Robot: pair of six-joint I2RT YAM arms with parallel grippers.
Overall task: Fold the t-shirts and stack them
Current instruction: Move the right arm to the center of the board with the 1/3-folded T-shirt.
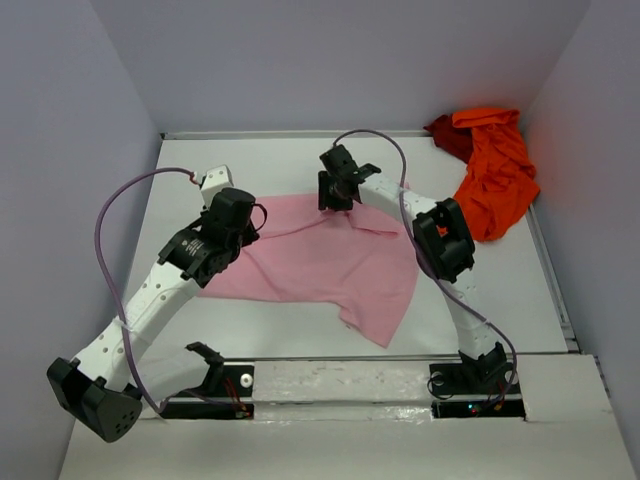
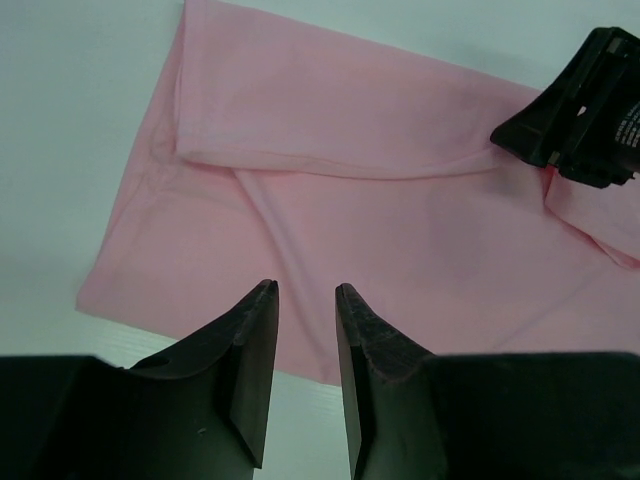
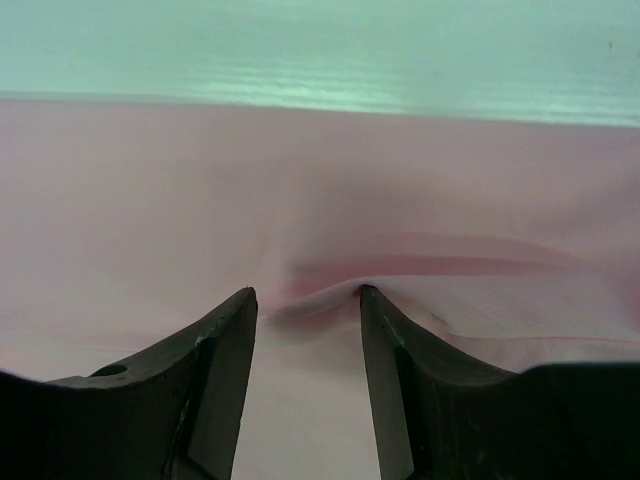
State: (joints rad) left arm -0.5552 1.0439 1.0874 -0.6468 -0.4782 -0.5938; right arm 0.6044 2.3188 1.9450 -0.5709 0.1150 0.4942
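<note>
The light pink t-shirt (image 1: 320, 260) lies spread across the middle of the table, partly folded, with one corner trailing toward the front. My left gripper (image 1: 252, 222) hovers over its left edge. In the left wrist view this gripper (image 2: 305, 288) is open, with nothing between its fingers and the pink cloth (image 2: 380, 230) beyond them. My right gripper (image 1: 335, 195) is down on the shirt's far edge. It (image 3: 307, 292) is open, and a raised fold of pink cloth (image 3: 300, 180) runs between its tips. The orange-red t-shirt (image 1: 495, 180) lies crumpled at the back right on top of the dark red one (image 1: 448, 135).
The white table (image 1: 250, 165) is enclosed by grey walls at the back and both sides. The right arm's wrist (image 2: 585, 110) shows at the upper right of the left wrist view. A purple cable (image 1: 105, 230) loops beside the left arm.
</note>
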